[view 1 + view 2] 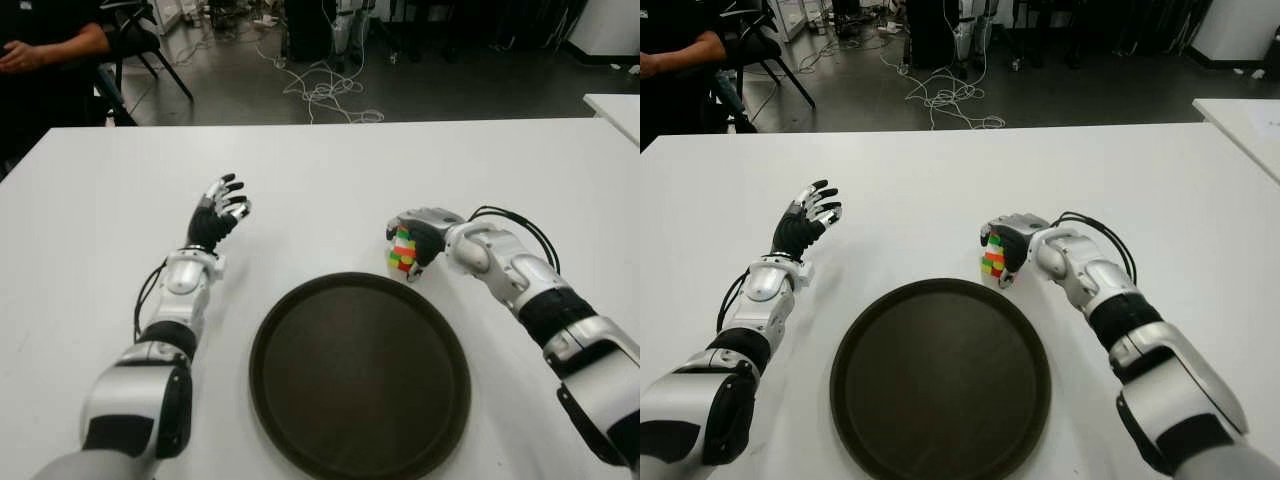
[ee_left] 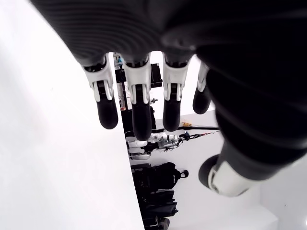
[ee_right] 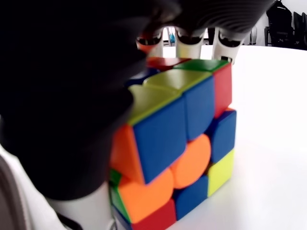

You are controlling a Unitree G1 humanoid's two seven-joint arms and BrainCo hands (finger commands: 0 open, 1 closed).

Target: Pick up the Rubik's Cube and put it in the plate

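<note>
Right up front, closest to the head camera, the big dark round plate (image 1: pixel 360 375) is sitting on the white table (image 1: pixel 100 200), and nothing is lying in it. Just past its far right rim, the right hand (image 1: pixel 418 240) is wrapping around the Rubik's cube (image 1: pixel 403 251), fingers curled over the top and thumb pressing on the side, so it's clamped on the cube. From the wrist camera the cube (image 3: pixel 182 143) is filling most of the view, blue, orange, yellow and red stickers facing out, with the dark fingers (image 3: pixel 189 19) hooking over its top edge. The cube is showing just outside the plate's rim, over the table rather than over the plate. Whether its bottom is touching the table or lifting clear, I can't really tell from these angles.

Over on the other side, the left hand (image 1: pixel 218 215) is showing well to the left of the plate, palm facing sideways and fingers (image 2: pixel 139 110) spreading apart, holding nothing.

Beyond the far edge of the table, some loose cables (image 1: pixel 325 90) are trailing across the grey floor, and a person's arm (image 1: pixel 50 50) is showing at the top left corner beside a chair (image 1: pixel 140 40).
</note>
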